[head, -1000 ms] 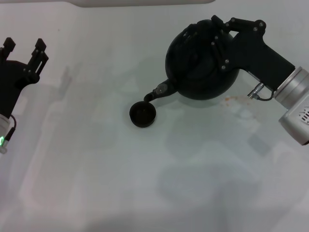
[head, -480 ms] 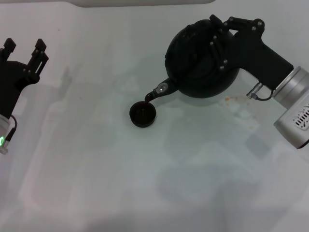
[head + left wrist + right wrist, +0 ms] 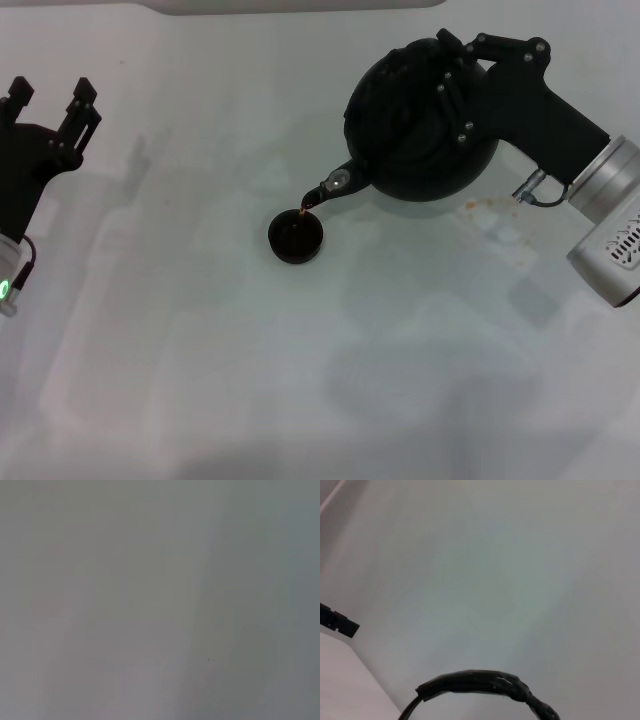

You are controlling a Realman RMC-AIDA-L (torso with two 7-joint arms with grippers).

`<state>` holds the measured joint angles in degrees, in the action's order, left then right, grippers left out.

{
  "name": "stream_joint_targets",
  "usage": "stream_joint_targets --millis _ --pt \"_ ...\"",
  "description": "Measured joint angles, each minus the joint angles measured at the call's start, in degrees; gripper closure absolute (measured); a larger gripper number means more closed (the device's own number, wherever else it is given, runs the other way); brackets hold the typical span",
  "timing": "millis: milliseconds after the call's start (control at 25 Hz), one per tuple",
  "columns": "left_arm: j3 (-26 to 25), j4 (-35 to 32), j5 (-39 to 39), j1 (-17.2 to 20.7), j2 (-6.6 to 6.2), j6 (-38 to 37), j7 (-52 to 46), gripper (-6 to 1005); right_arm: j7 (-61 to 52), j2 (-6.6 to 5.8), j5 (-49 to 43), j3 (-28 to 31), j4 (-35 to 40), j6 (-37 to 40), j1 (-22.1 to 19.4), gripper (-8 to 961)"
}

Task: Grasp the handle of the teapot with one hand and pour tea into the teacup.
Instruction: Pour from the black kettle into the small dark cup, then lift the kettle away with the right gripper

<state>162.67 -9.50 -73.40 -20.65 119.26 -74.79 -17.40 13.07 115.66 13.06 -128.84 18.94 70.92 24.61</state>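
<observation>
The round black teapot [image 3: 410, 150] hangs tilted above the table at the back right, its spout [image 3: 325, 190] pointing down towards the small black teacup [image 3: 296, 237]. A thin reddish-brown stream of tea [image 3: 303, 207] falls from the spout's tip into the cup. My right gripper [image 3: 455, 85] is shut on the handle, which it mostly covers in the head view. In the right wrist view the handle [image 3: 480, 682] shows as a black arc. My left gripper [image 3: 50, 98] stays parked at the far left, open and holding nothing.
A few small brownish spots [image 3: 485, 205] mark the white table [image 3: 300, 380] just right of the teapot. The left wrist view shows only bare table [image 3: 160, 600]. A short black bar [image 3: 337, 622] shows far off in the right wrist view.
The teapot has tipped slightly further towards the cup, and a stream of tea now runs from the spout into it. The left arm has not moved.
</observation>
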Motion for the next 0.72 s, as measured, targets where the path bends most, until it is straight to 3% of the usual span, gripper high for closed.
stream_joint_targets --millis 720 --pt "-0.33 0.00 -0.38 -0.19 0.00 0.00 -0.17 229 1.79 0.00 0.11 0.09 -0.24 0.00 -0.05 834"
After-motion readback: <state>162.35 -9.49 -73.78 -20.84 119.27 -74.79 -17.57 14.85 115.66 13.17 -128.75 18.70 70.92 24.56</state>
